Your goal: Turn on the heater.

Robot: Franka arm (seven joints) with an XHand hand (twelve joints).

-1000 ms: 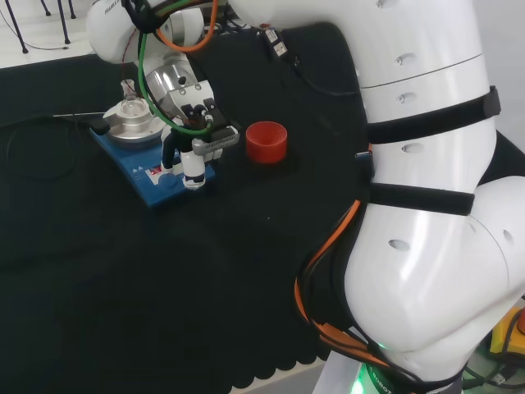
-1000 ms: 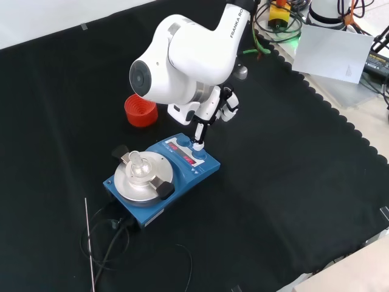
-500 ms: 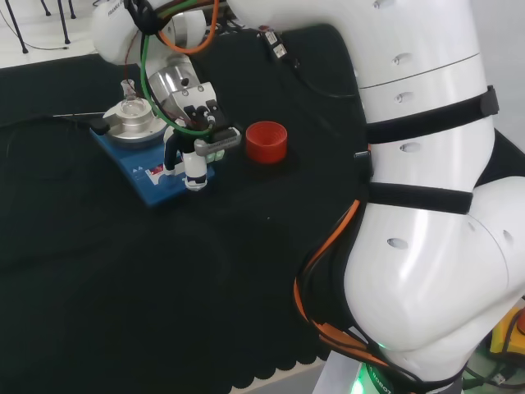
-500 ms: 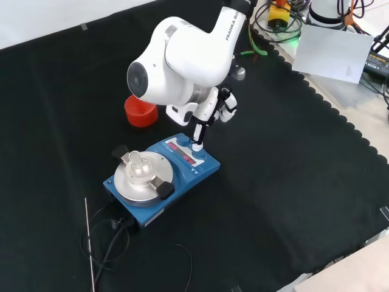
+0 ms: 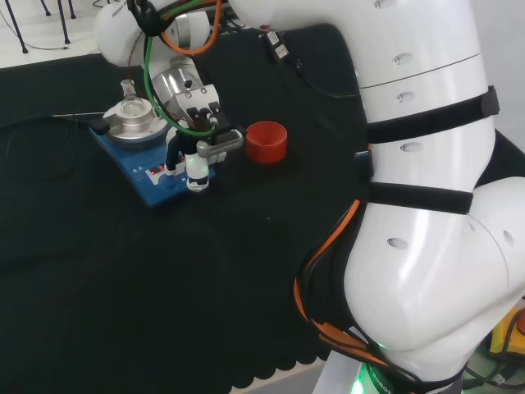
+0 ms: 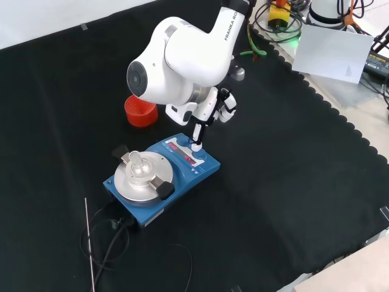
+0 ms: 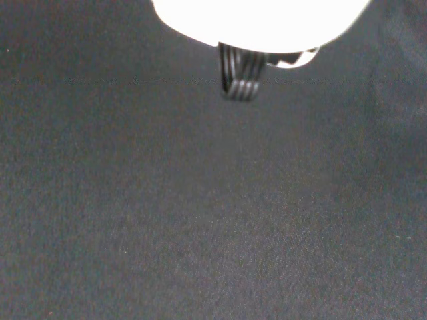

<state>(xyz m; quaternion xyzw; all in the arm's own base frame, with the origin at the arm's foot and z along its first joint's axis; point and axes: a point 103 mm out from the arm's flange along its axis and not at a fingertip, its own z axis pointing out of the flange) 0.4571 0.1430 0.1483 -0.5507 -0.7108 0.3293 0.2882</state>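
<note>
One finger [image 6: 196,135] points straight down and its tip meets the heater's [image 6: 163,180] control panel [image 6: 189,156], while the rest of the hand [image 6: 214,107] is curled up behind it, holding nothing. In the head view the hand [image 5: 197,148] hangs over the near right corner of the heater [image 5: 152,171], tip down on the blue face. In the front view the heater sits mid-cloth, panel on its far right side, a round metal plate [image 6: 143,177] on its near left with a small glass flask [image 6: 137,163] on top. A red ring [image 6: 140,110] stands apart, beyond the heater, partly behind the arm's big white link. My read: this is a stiff, blocky, fairly heavy box that ought to stay put under a poke, so there is nothing to grasp; the place to touch is a button on that panel, one fingertip, straight down. The glass is the fragile part, and it stands clear of the finger. Against half a second ago, the arm's link has edged slightly, the fingertip has stayed on about the same spot of the panel, and heater, flask and ring have not shifted. Whether the button has taken, I cannot tell.
</note>
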